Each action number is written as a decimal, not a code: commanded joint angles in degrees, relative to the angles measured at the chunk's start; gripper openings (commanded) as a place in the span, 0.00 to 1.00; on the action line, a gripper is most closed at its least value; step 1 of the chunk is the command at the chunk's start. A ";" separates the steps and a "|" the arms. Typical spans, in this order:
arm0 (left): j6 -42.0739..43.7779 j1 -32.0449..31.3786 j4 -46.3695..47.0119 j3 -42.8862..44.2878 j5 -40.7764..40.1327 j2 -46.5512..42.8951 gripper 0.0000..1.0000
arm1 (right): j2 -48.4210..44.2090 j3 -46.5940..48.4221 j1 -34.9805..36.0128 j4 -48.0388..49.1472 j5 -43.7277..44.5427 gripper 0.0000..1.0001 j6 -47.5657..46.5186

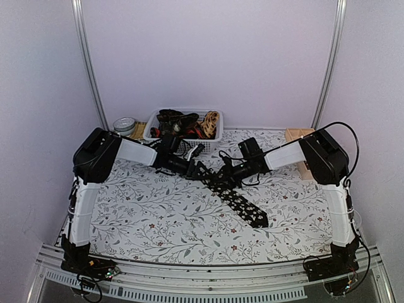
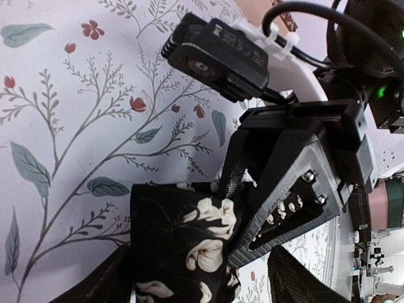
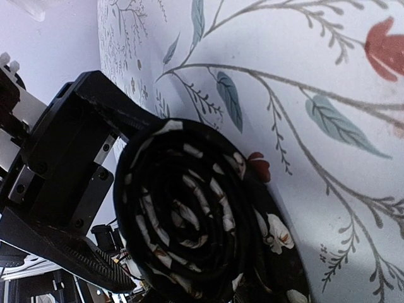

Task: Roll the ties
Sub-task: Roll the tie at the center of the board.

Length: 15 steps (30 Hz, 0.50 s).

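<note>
R hand (image 1: 221, 175) clamps rolled end of black flower-print cloth tie (image 1: 243, 203); we see L hand (image 1: 199, 169) open, straddling roll, over floral tabletop (image 1: 145, 208).

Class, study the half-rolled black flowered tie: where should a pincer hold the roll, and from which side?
Probably across the roll, pinching its outer wraps, coming at the spiral face, clear of the flat tail: squeezing the layers keeps them wound.

Counter (image 1: 158, 221): pale cloth with a floral print.
Back edge: white basket (image 1: 150, 130), round tin (image 1: 125, 125), wooden box (image 1: 297, 134).
Middle: black flowered tie (image 1: 244, 206), wide end flat.
</note>
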 commanded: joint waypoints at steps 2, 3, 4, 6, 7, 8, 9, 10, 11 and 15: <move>-0.73 0.57 -4.50 2.72 -0.38 4.43 0.71 | 6.02 -0.72 -0.18 -3.27 3.74 0.25 -0.87; -1.05 0.62 -4.12 2.52 0.28 4.61 0.69 | 6.00 -0.72 -0.29 -3.34 3.74 0.25 -0.82; -1.53 0.63 -3.70 2.37 0.82 4.81 0.67 | 5.92 -0.72 -0.30 -3.30 3.82 0.25 -0.90; -2.26 0.64 -3.19 2.28 2.00 5.33 0.59 | 5.91 -0.76 -0.29 -3.39 3.95 0.25 -0.98; -2.52 0.62 -3.09 2.27 2.65 5.61 0.54 | 5.83 -0.87 -0.29 -3.40 4.07 0.25 -0.94; -2.71 0.63 -3.02 2.22 3.04 5.77 0.53 | 5.78 -0.96 -0.32 -3.35 4.09 0.25 -0.86; -2.88 0.59 -2.79 1.97 3.26 5.86 0.50 | 5.69 -1.00 -0.36 -3.25 4.14 0.25 -0.81; -3.04 0.58 -2.72 1.78 3.32 5.87 0.44 | 5.65 -1.10 -0.34 -3.17 4.14 0.25 -0.74; -3.25 0.59 -2.71 1.60 3.19 5.88 0.39 | 5.59 -1.15 -0.38 -3.12 4.18 0.25 -0.68; -4.01 0.59 -2.36 0.96 2.95 6.05 0.30 | 5.30 -1.46 -0.43 -2.86 4.57 0.25 -0.48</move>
